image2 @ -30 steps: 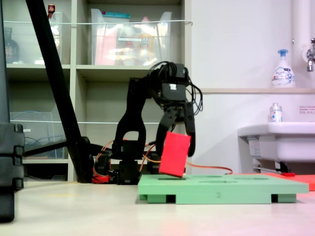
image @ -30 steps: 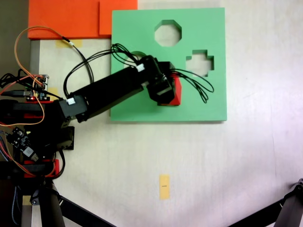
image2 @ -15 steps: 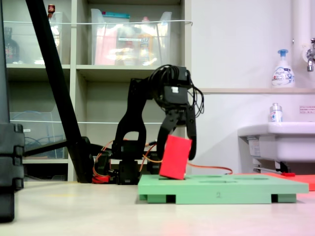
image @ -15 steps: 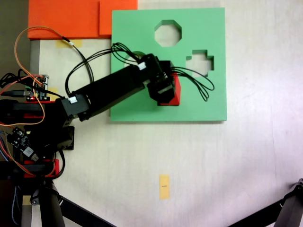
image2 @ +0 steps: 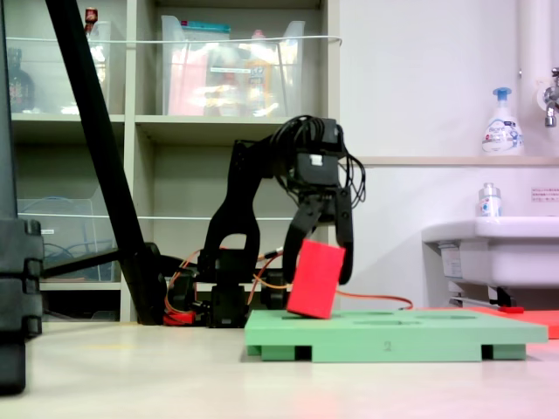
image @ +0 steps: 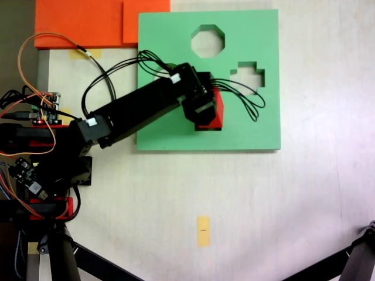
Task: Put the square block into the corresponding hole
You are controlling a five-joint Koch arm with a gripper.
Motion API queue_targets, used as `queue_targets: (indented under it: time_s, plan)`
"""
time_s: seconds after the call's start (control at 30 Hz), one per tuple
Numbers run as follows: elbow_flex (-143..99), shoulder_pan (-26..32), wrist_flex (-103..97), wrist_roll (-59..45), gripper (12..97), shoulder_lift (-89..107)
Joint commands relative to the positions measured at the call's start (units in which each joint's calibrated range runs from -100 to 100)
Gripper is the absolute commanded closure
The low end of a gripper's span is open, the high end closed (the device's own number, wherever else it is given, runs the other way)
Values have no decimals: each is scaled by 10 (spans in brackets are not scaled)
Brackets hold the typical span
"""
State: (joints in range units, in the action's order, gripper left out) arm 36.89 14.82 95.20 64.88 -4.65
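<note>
- Where the low side fixed view looks across the surface (image2: 131, 367), the green foam board (image2: 393, 336) lies nearest, with the red square block (image2: 315, 279) tilted, its lower corner seemingly touching the board.
- The claw (image2: 321, 262) is clamped on the block.
- From above, the arm (image: 140, 111) hides most of the block (image: 218, 111); the square hole is not discernible.

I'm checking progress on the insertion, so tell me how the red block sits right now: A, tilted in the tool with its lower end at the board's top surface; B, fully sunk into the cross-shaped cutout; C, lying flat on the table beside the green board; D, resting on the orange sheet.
A: in a fixed view the red block leans, gripped by the tool, its bottom at the green board.
</note>
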Motion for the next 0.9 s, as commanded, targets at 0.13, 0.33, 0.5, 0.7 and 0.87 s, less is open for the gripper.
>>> queue_targets:
  time_s: [0.13,0.33,0.5,0.7,0.87]
  plan:
    - [13,3,48,6,846,23]
    - [10,4,48,6,848,23]
    - [-7,7,48,9,848,67]
    - [-42,5,48,10,848,118]
    - [-47,5,48,9,846,101]
